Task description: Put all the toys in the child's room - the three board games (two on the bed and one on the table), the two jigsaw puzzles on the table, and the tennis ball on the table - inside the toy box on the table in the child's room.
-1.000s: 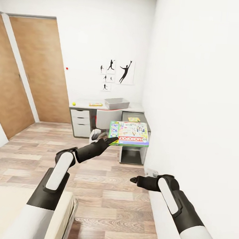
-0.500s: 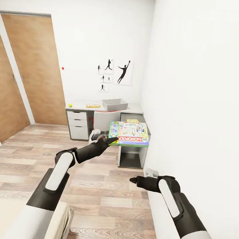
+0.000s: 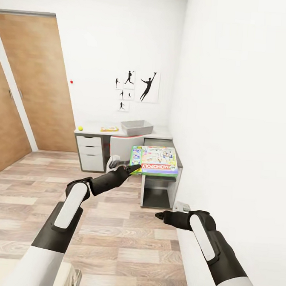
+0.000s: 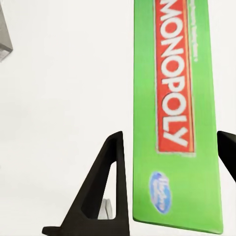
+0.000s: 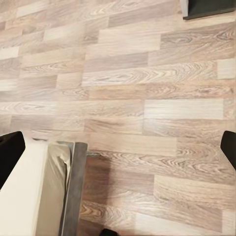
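Note:
My left gripper [image 3: 135, 168] is shut on the near edge of the Monopoly board game [image 3: 156, 160] and holds it flat in the air, in front of the table [image 3: 157, 131]. In the left wrist view the box's green edge [image 4: 177, 123] sits between the two fingers [image 4: 105, 187]. The pale grey toy box [image 3: 137, 127] stands on the tabletop. Left of it lie a flat yellow-red toy [image 3: 109, 128] and the tennis ball [image 3: 80, 128]. My right gripper [image 3: 159, 214] hangs open and empty over the floor, low at the right.
A white-backed chair [image 3: 125, 145] is tucked under the table, beside white drawers [image 3: 90, 153]. The right wall [image 3: 238, 124] runs close along my right arm. A wooden door [image 3: 45, 80] is at the left. The bed corner [image 5: 34, 191] lies below my left arm.
The camera has moved, so the table sits a little left and the bed has slid almost out at the bottom. Both arms keep their poses, and the Monopoly box stays gripped.

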